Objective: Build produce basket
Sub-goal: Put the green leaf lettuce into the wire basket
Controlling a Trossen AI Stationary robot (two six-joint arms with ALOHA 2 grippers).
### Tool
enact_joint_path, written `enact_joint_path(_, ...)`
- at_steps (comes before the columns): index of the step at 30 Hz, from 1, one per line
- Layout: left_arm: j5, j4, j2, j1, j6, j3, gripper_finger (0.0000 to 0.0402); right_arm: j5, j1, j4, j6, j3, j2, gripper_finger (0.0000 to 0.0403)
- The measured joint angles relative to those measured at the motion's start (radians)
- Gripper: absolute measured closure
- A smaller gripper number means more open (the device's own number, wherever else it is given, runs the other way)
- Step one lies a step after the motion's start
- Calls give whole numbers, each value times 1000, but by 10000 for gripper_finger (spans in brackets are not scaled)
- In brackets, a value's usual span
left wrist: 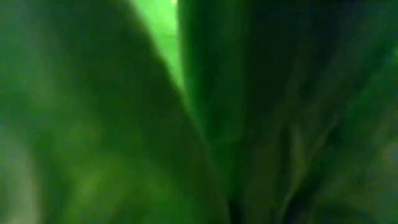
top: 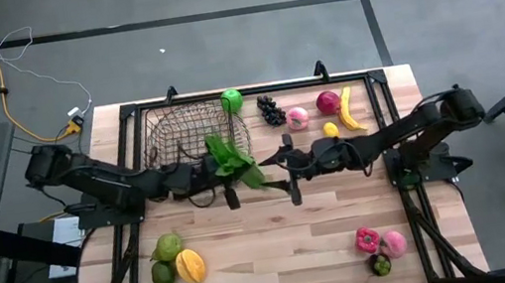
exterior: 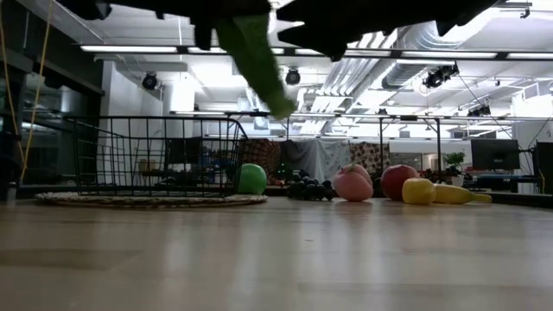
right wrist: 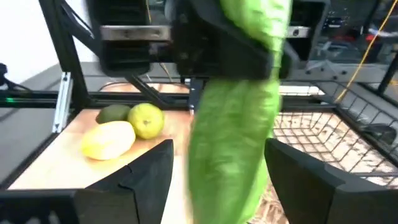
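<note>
Two claws mid-table: left claw [top: 228, 170] clamps leafy stalk [top: 236, 163] beside basket [top: 192, 128] rim; right claw [top: 281, 162] wide.

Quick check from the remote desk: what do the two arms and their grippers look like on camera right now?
Both arms are dark, jointed links reaching in from the table's side edges. The left gripper and right gripper match that black finish. In the right wrist view, the right gripper's fingers are broad, angular, matte black. No markings are legible.

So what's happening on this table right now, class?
Both arms meet mid-table beside the basket. The left tool is shut on a long green leafy stalk held in the air, while the right tool has its fingers open either side of it. The other produce lies on the table; the basket looks empty.
</note>
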Motion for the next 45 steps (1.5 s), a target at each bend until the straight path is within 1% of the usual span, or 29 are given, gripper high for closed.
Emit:
enact_joint_path(2, -37, -5, -42, -6, 18, -32, 368, 35, 7, -44, -10, -9, -28, 160)
enact_joint_path(7, -92, -19, -160, -26, 65, -103, 381, 132, 21, -57, -35, -80, -105, 160)
enact_joint_path(10, -193, -73, -235, -36, 125, -100, 382, 190, 25, -60, -31, -124, -171, 160)
enact_joint_path(12, -268, -162, -283, -35, 181, -44, 382, 201, 24, -61, -29, -148, -211, 160)
enact_joint_path(13, -298, -232, -303, -32, 204, -2, 383, 204, 24, -63, -28, -155, -226, 160)
enact_joint_path(15, -352, -411, -331, -16, 226, 98, 383, 204, 24, -62, -27, -165, -251, 160)
enact_joint_path(18, -405, -690, -323, 45, 219, 265, 383, 203, 24, -62, -27, -172, -267, 160)
enact_joint_path(20, -432, -876, -297, 111, 196, 377, 384, 203, 24, -65, -27, -176, -267, 160)
enact_joint_path(23, -416, -1156, -241, 238, 111, 516, 384, 203, 23, -70, -27, -176, -268, 160)
enact_joint_path(25, -355, -1325, -193, 333, 54, 583, 384, 203, 23, -71, -33, -176, -268, 160)
enact_joint_path(28, -248, -1461, -119, 462, 18, 616, 384, 203, 23, -71, -36, -176, -268, 160)
enact_joint_path(31, -173, -1517, -37, 554, 46, 616, 384, 203, 23, -71, -48, -176, -267, 160)
enact_joint_path(35, -151, -1520, 78, 619, 139, 616, 383, 203, 23, -71, -53, -176, -267, 160)
enact_joint_path(41, -134, -1516, 222, 649, 212, 616, 382, 203, 23, -85, -50, -176, -267, 160)
enact_joint_path(45, -152, -1511, 305, 653, 251, 616, 382, 203, 23, -93, -33, -176, -267, 160)
